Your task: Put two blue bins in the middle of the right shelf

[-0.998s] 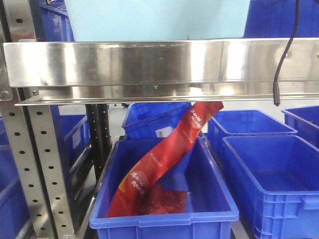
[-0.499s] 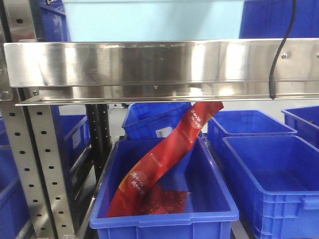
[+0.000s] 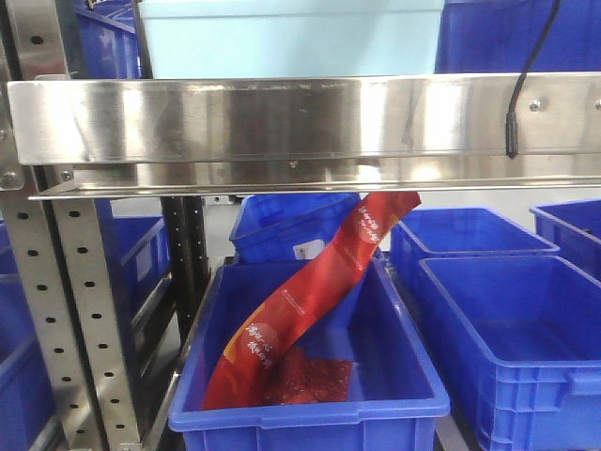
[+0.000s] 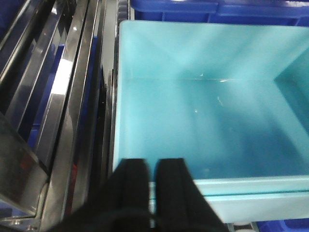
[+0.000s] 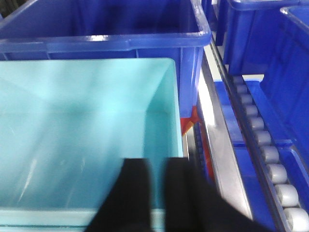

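A steel shelf rail [image 3: 300,132] crosses the storage rack, with royal-blue bins [image 3: 507,319] crowded below and behind. Above that rail sits the pale aqua bin [image 3: 291,38], held level by both arms, likely so it slides onto the shelf without tipping. The left gripper [image 4: 152,186] is pinched together on the bin's near rim, the tub stretching ahead of it. The right gripper [image 5: 157,188] clamps the same rim near its right corner; a royal-blue bin stands just beyond.
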